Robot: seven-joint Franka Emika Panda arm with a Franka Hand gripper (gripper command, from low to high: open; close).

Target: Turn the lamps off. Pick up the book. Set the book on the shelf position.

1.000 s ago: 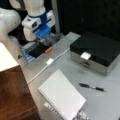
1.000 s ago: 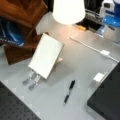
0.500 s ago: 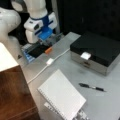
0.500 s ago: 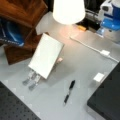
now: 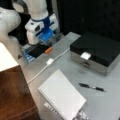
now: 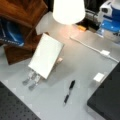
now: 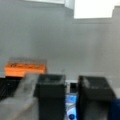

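Gripper (image 5: 47, 41) hangs low at a front view's upper left, on the white and blue arm, over a blue tray and just beside an orange block (image 5: 48, 50); its fingers are hidden there, so whether they are apart I cannot tell from this view. A white cable (image 5: 50, 61) runs across the grey table (image 5: 107, 100) toward the black-lidded box (image 5: 96, 51) at the right. The book (image 5: 62, 94) leans tilted on a metal stand at the bottom centre, coil edge down and to the left, well apart from the gripper, with a pen (image 5: 92, 87) to its right. The shelf (image 5: 13, 95), a reddish-brown block, stands at the bottom left. In a front view the book (image 6: 46, 55) leans against its stand beside the shelf (image 6: 23, 15) at the left, the pen (image 6: 69, 91) lies below it, and a lamp (image 6: 68, 10) glows bright white at the top, so it is lit. The arm's blue and white end shows at the top right. In the wrist view the gripper (image 7: 71, 93) has two dark fingers (image 7: 50, 92) standing apart with nothing between them, the orange block (image 7: 25, 68) to their left on the table
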